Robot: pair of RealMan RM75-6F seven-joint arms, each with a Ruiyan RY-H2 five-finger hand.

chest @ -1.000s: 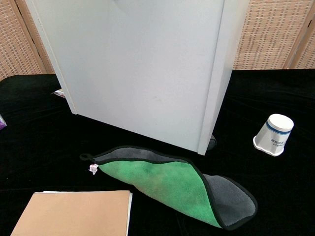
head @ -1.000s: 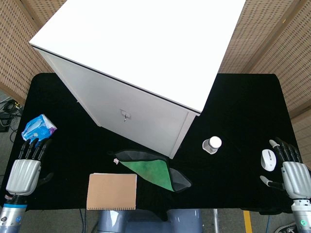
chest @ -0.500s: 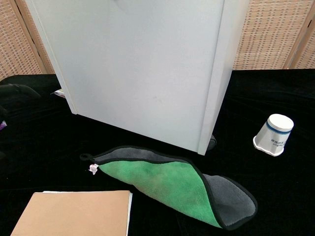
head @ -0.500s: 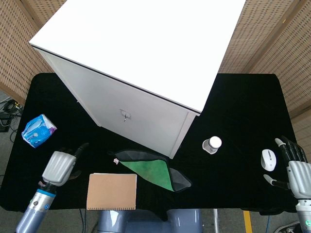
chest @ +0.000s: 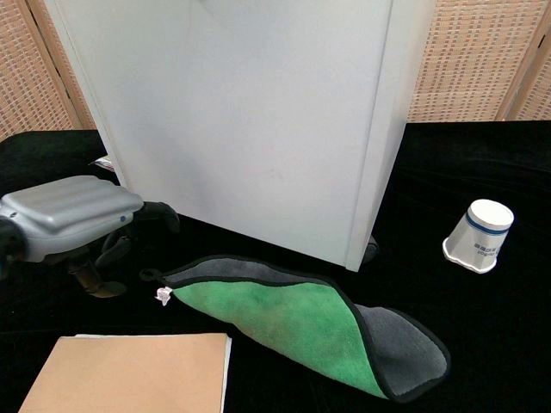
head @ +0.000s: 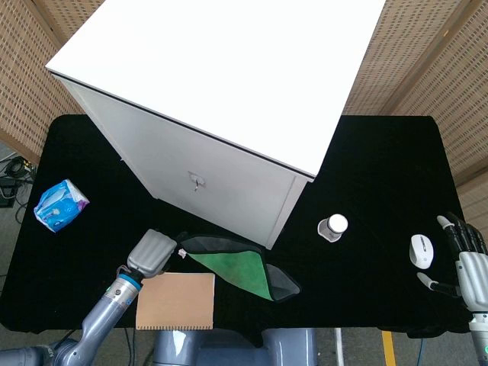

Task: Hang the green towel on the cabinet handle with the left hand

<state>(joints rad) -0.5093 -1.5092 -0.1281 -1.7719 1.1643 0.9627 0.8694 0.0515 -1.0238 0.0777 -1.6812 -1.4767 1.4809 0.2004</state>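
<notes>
Left robot hand (chest: 65, 215) hovers just left of the green towel (chest: 293, 318), palm down, its fingers curled loosely downward with nothing in them; it is near the towel's left tip but not touching it. The right robot hand (head: 467, 263) waits at the far right edge of the table (head: 381, 168), fingers spread and empty, just beside a white computer mouse (head: 421, 250).

The towel lies flat on the black table, close to the near face of the white cabinet (head: 221, 91), folded over so the green side shows in the middle and grey shows along the far edge and at the right end. Its long axis runs left to right, slanting toward the near side as it goes right. The narrow left end carries a small black hanging loop (chest: 151, 275) and a white tag (chest: 162, 295), pointing at the left hand.

The risks, as I judge them: the loop is small and lies flat on dark cloth, so the fingers may pinch only one layer or miss it, and the fold could open and drag. The brown notebook (chest: 129, 374) lies just near of the towel and could be nudged. The cabinet handle (head: 197, 181) is small, so the towel may slip off unless the loop catches it. The paper cup (chest: 479, 235) stands well to the right, out of the way.
</notes>
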